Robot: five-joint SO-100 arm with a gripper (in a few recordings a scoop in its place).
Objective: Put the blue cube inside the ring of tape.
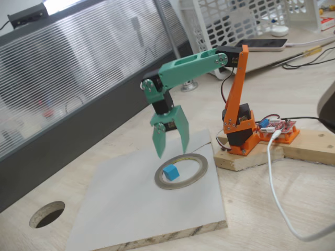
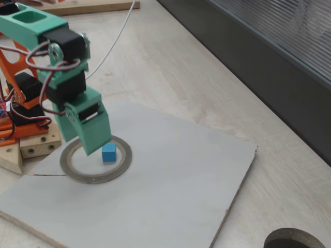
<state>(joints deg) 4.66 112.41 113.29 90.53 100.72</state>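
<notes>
Cube [image 1: 170, 172], blue, sits inside tape ring [image 1: 199, 172] on the white board [image 1: 125, 209]; my pincer [image 1: 172, 150] hangs above, open, empty; task looks done.

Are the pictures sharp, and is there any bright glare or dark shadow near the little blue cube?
In both fixed views the blue cube and ring of tape look fairly sharp under soft, even light with faint shadows; in a fixed view, a window patch glares white at top.
</notes>
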